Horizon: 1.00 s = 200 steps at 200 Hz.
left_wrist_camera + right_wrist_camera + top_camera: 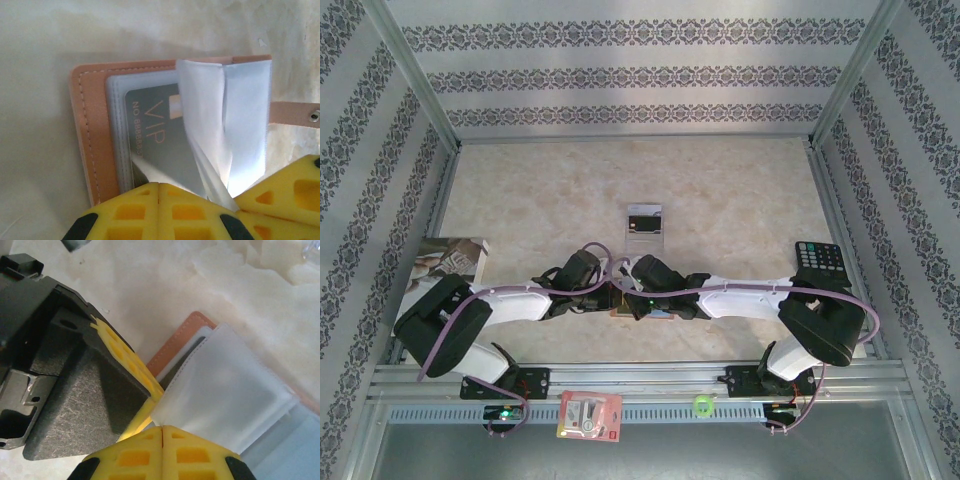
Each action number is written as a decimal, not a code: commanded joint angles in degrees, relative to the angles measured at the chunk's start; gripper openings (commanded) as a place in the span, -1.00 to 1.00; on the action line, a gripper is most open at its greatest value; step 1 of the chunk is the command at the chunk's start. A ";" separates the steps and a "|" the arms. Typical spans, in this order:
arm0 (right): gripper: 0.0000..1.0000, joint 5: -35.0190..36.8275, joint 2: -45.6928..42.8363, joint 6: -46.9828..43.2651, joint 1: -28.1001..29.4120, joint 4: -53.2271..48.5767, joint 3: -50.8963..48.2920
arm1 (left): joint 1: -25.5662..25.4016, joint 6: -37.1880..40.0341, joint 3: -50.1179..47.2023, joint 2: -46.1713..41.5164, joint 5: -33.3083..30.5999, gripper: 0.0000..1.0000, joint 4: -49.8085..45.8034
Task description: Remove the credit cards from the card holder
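Note:
The reddish-brown card holder (90, 125) lies open on the table, its clear sleeves fanned up. A grey credit card (160, 145) printed "VIP" sits in a sleeve, and my left gripper (158, 184) is shut on its near edge. My right gripper (162, 427) is shut on a raised clear sleeve (230, 390) of the holder (180, 340), holding it up and away from the card. The two grippers stand side by side, and the right one's yellow fingers (290, 200) show in the left wrist view. Another credit card (643, 222), dark with a gold chip, lies in a clear plastic case further back on the table.
A black calculator (820, 258) lies at the right side. A printed magazine (450, 258) lies at the left. A red-and-white packet (588, 415) and a green ring (703, 404) rest on the front rail. Patterned walls close in the table.

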 commanded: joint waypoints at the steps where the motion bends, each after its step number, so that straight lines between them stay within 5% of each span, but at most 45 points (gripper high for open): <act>1: -1.00 0.31 -1.99 2.24 -0.22 1.96 -0.96 | -0.77 0.14 0.27 0.54 0.24 -1.00 -4.47; 46: -0.97 6.29 -5.02 9.19 0.86 -2.58 -2.81 | -0.77 0.44 -0.13 2.15 1.53 -1.00 -5.40; 65: -0.77 10.22 -8.96 13.99 1.04 -4.74 -5.67 | -0.77 0.43 -0.13 2.43 1.98 -1.00 -4.92; 89: -0.29 16.11 -14.66 18.75 1.18 -10.68 -7.87 | -0.85 1.10 0.61 2.60 2.33 -1.00 -5.37; 107: -0.14 18.35 -19.23 19.81 1.26 -12.14 -9.57 | -1.09 2.26 2.14 2.20 2.53 -1.00 -7.16; 149: -0.07 21.24 -25.28 20.40 1.22 -13.77 -11.59 | -3.12 4.58 7.26 0.35 1.50 -0.80 -11.95; 200: -0.07 24.67 -29.86 20.44 0.88 -16.44 -12.02 | -8.66 6.00 17.19 8.00 4.34 -0.75 -14.46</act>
